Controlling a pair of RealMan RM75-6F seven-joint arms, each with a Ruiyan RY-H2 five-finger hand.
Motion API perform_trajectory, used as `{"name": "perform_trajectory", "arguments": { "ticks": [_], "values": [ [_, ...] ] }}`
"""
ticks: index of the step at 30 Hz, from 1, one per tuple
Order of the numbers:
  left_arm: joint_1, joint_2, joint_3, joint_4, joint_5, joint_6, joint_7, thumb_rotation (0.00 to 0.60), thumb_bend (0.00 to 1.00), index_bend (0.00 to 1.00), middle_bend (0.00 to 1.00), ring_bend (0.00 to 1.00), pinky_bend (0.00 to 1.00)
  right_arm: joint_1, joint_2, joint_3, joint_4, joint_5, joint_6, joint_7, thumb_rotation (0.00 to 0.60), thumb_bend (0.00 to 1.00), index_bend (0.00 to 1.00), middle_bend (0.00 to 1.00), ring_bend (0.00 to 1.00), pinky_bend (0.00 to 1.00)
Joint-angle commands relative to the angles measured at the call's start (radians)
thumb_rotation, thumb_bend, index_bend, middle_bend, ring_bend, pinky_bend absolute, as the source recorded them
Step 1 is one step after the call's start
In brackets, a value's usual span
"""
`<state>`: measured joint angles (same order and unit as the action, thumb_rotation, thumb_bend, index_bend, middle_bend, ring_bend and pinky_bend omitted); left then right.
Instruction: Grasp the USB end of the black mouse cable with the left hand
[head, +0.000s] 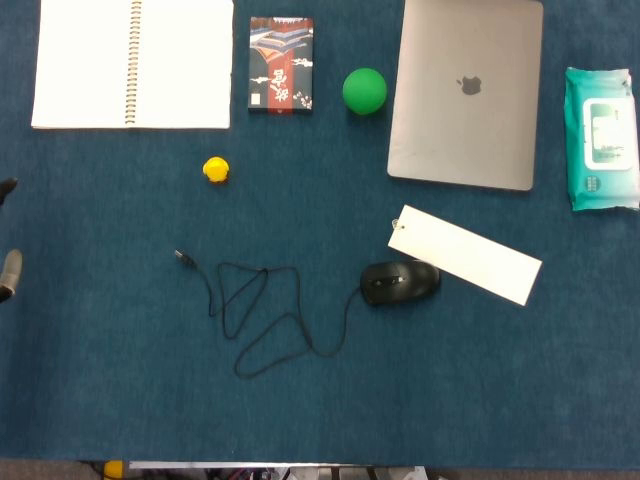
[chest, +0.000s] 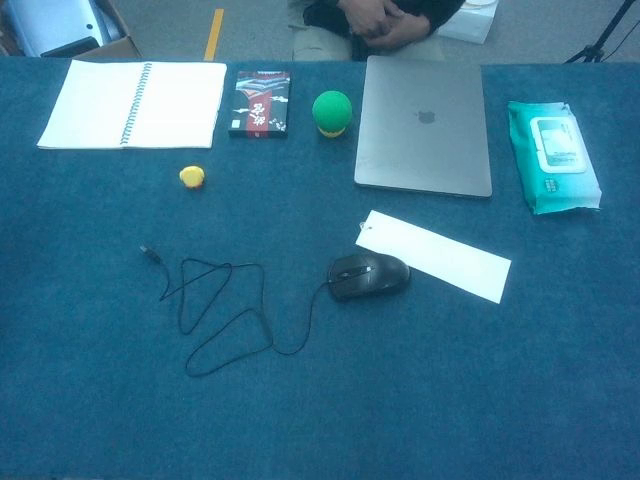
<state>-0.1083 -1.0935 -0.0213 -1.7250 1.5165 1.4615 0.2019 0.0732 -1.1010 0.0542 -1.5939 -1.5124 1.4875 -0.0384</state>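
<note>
The black mouse (head: 399, 282) (chest: 368, 275) lies right of the table's middle. Its thin black cable (head: 297, 300) (chest: 262, 300) runs left in loose loops. The USB end (head: 183, 257) (chest: 149, 251) lies flat on the blue cloth at the cable's far left tip. Only two fingertips of my left hand (head: 8, 272) show at the left edge of the head view, spaced apart and holding nothing, well to the left of the USB end. The chest view shows no hand of mine. My right hand is out of sight.
A white card (head: 465, 254) partly overlaps the mouse's far side. Behind are an open spiral notebook (head: 132, 62), a small dark book (head: 281, 64), a green ball (head: 364, 90), a shut laptop (head: 466, 92), a wipes pack (head: 601, 137) and a small yellow toy (head: 215, 169).
</note>
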Motion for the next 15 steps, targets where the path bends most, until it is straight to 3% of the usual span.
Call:
{"name": "perform_trajectory", "arguments": {
  "ticks": [1, 7, 15],
  "values": [
    [-0.002, 0.000, 0.000, 0.000, 0.002, -0.002, -0.002, 0.600, 0.40, 0.14, 0.08, 0.01, 0.00, -0.003, 0.001, 0.000, 0.002, 0.002, 0.002, 0.002, 0.600, 0.37, 0.40, 0.36, 0.26, 0.36],
    [-0.024, 0.016, 0.001, 0.010, 0.019, -0.031, -0.043, 0.600, 0.40, 0.15, 0.10, 0.06, 0.00, 0.002, 0.013, 0.001, -0.013, 0.000, -0.006, -0.001, 0.600, 0.37, 0.40, 0.36, 0.26, 0.36],
    [-0.131, 0.062, 0.013, 0.046, 0.107, -0.164, -0.146, 0.600, 0.40, 0.21, 0.14, 0.11, 0.00, 0.024, 0.048, 0.016, -0.067, -0.015, -0.015, -0.001, 0.600, 0.37, 0.40, 0.36, 0.26, 0.36]
  ]
}}
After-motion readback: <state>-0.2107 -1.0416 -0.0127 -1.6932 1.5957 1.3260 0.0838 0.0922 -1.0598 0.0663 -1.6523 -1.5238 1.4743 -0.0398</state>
